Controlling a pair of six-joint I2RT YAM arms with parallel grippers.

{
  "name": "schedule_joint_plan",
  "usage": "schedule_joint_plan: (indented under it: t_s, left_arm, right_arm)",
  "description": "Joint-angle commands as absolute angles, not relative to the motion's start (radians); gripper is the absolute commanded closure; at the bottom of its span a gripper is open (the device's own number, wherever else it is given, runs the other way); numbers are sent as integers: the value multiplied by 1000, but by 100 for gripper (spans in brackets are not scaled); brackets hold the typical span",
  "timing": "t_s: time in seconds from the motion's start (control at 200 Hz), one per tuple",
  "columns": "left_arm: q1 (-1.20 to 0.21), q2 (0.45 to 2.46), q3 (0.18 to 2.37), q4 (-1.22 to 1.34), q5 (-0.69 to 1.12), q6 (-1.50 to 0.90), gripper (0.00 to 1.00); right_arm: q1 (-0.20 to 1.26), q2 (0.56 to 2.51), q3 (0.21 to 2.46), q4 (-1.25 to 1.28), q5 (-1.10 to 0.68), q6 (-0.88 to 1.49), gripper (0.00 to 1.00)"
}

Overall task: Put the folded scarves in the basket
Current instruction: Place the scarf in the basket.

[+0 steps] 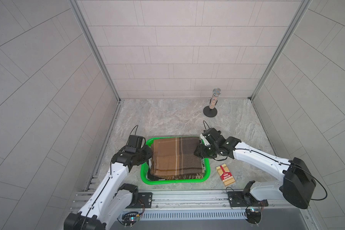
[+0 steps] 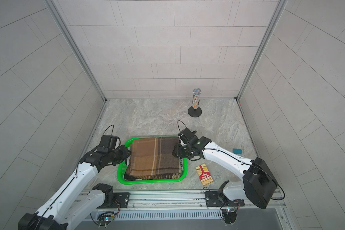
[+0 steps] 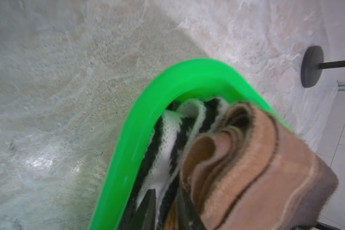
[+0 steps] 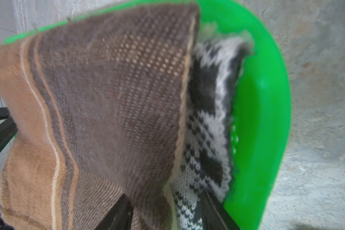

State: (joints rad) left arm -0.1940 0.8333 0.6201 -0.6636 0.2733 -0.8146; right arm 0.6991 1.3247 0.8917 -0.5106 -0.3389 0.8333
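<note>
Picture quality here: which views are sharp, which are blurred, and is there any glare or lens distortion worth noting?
Both top views: sharp and evenly lit, and the tile lines on the walls look straight. Left wrist view: slightly soft in places, with a bright glare patch on the table. Right wrist view: the scarf and the basket rim are smeared and soft.
</note>
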Motion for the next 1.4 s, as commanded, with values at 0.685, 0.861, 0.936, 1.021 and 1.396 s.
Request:
schedule_joint_plan:
  t_s: [0.685,0.861,0.936,1.021,1.396]
  left_arm:
    - [-243,1006,522,-514,379,-828,83]
    - [-247,1055,521,-440,399,-852,89]
    - [-257,1068,532,-422,402,-862,90]
    - [-272,1090,546,-403,401,-873,90]
    - [-321,1201,592,-287,371,-924,94]
  right_arm:
    - [642,1253,844,-497,-290,893,60]
    - [585,1262,831,-488,-308,863,66]
    - [564,1276,836,-483,-331,845,67]
    - [543,1286,836,-482,-340,829,68]
    - [394,1319,839,-497,-375,751,72]
